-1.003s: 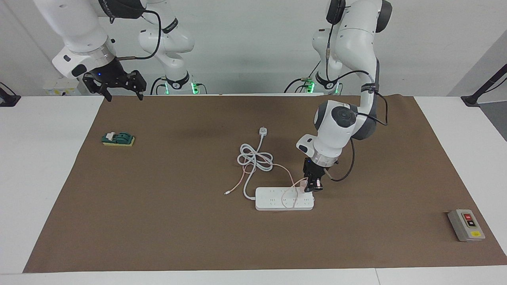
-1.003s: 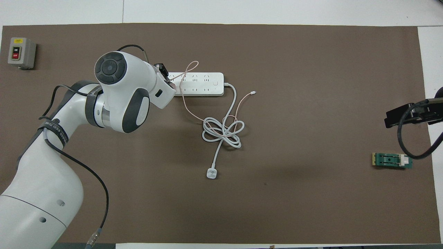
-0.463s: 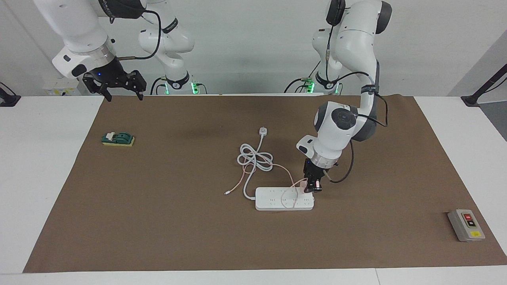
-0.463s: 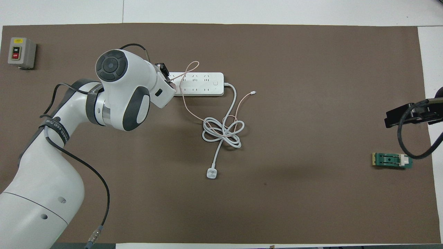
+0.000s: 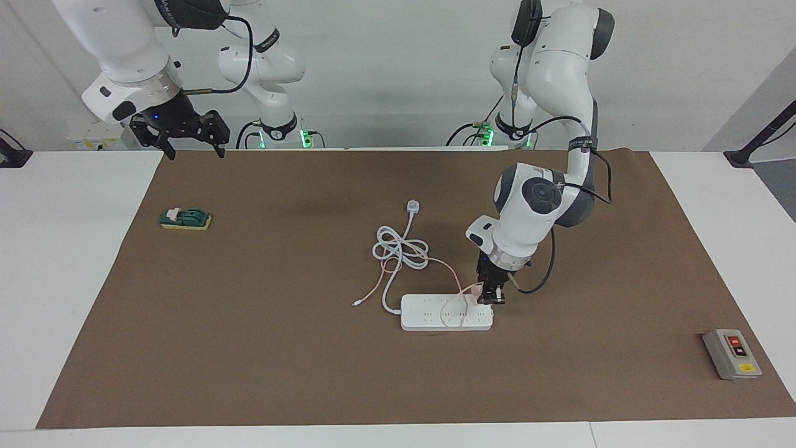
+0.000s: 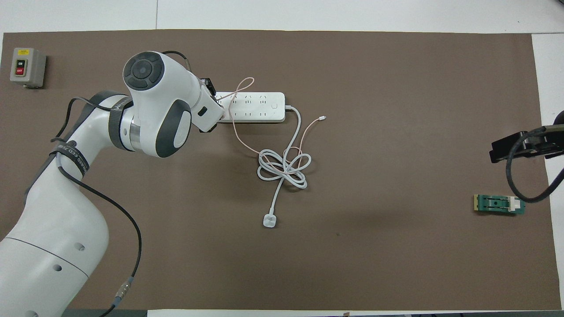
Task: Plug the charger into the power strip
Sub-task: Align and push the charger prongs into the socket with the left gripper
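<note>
The white power strip [image 5: 435, 318] lies flat on the brown mat; it also shows in the overhead view [image 6: 260, 108]. My left gripper [image 5: 490, 297] points down over the strip's end toward the left arm's end of the table. It is shut on the pale pink charger [image 5: 477, 291], which sits right at the strip's top face. The thin pink cable [image 5: 453, 311] loops over the strip and trails off to its free tip [image 6: 323, 117]. In the overhead view the left wrist [image 6: 207, 110] hides the charger. My right gripper [image 5: 189, 138] is open and waits over the mat's edge.
The strip's thick white cord coils [image 5: 401, 250] nearer to the robots and ends in a white plug [image 5: 413, 206]. A grey box with a red switch and a yellow label [image 5: 732, 353] sits at the left arm's end. A green and yellow block [image 5: 185, 218] lies at the right arm's end.
My left arm has leaned a little and its gripper has stayed with the charger at the strip's end. The right arm has not moved.
</note>
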`<action>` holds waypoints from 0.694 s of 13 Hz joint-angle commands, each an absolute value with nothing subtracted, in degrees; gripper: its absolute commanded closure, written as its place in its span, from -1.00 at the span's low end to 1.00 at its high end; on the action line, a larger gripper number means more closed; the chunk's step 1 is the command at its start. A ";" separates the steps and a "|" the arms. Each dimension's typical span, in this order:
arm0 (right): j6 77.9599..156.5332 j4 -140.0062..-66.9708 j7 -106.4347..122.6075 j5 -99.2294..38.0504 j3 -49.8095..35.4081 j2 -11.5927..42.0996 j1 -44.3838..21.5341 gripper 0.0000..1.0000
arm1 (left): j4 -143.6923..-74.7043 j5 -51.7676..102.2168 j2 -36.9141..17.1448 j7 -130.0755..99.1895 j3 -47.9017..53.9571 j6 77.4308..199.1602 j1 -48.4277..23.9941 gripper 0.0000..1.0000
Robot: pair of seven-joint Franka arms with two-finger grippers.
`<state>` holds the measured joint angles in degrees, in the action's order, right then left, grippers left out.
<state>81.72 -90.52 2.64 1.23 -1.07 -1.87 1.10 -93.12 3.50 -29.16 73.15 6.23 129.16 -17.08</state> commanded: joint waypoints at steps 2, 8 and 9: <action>82.62 -91.41 2.02 0.35 -1.32 -2.72 1.58 -1.00 | -90.62 4.83 -32.96 74.44 7.03 129.29 -15.65 1.00; 82.62 -91.41 2.11 0.26 -1.32 -2.72 1.76 -1.00 | -86.67 8.61 -36.46 74.97 7.38 126.31 -14.85 1.00; 82.62 -91.41 2.20 0.35 -1.32 -2.72 1.76 -1.00 | -86.57 8.61 -36.56 74.97 7.47 126.04 -14.85 1.00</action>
